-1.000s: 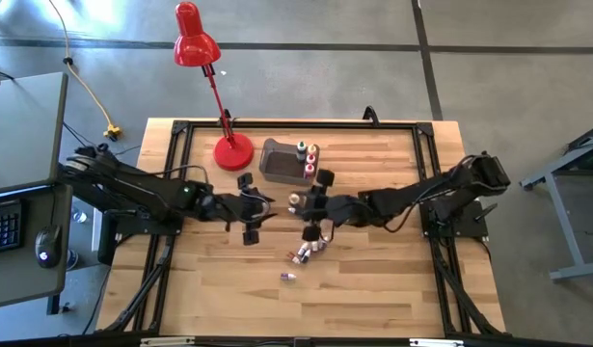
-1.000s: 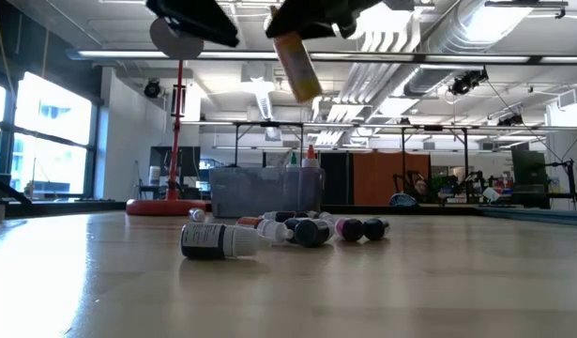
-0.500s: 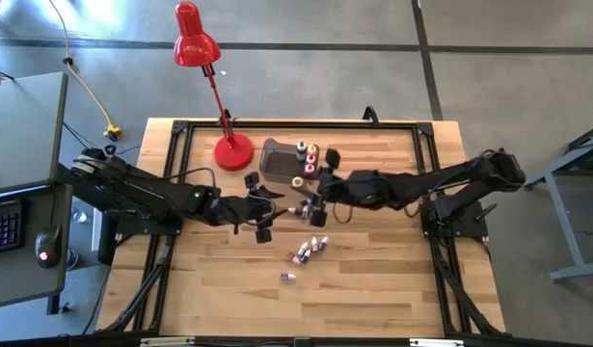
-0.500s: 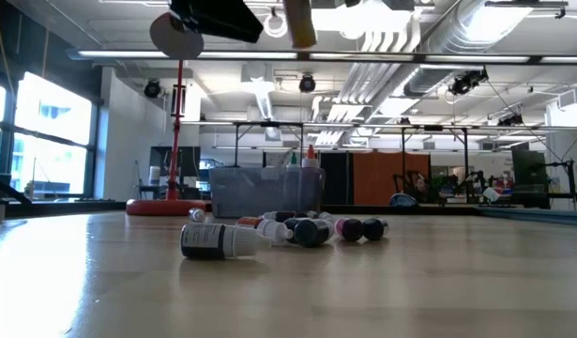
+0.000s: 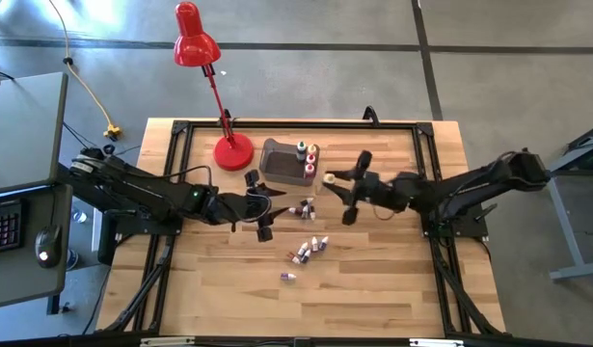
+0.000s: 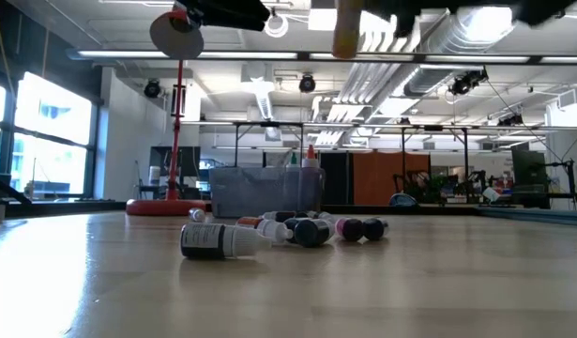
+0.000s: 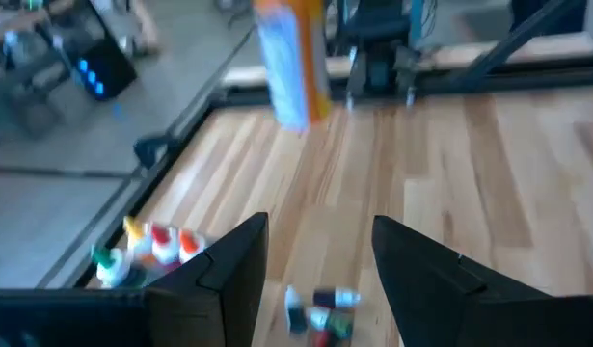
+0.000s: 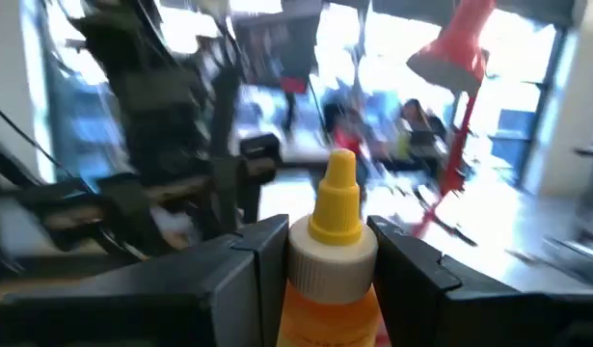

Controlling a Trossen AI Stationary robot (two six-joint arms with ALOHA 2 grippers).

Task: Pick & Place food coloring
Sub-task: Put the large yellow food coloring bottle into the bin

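Note:
My right gripper (image 5: 335, 181) hovers above the table, right of the grey bin (image 5: 277, 162), shut on an orange squeeze bottle (image 8: 327, 289) with a yellow pointed cap. The same bottle (image 6: 347, 30) hangs at the top of the low view. My left gripper (image 5: 259, 206) is open, in the air left of the loose bottles, with nothing between its fingers (image 7: 229, 280). Several small bottles (image 5: 304, 209) (image 5: 310, 247) lie on their sides on the table; one tiny bottle (image 5: 288, 277) lies apart nearer the front. Four bottles (image 5: 307, 154) stand upright in the bin. My right gripper pinches the orange bottle between its two fingers (image 8: 246, 275), on the shoulder just below the white collar (image 8: 331, 260). The fingers come level from the table's right side. The bottle is lifted clear of the table and stands about upright, cap up.
The red desk lamp's base (image 5: 232, 152) stands just left of the bin, its head (image 5: 194, 43) beyond the far edge. A dark frame rail (image 5: 296, 126) runs round the table. Bare wood (image 5: 373, 280) lies near the front and right.
My right gripper carried the orange bottle up and toward the far edge, close to the bin, then back toward the table's right; the bottle went from tilted to about upright. My left gripper shifted a little toward the right and stayed open.

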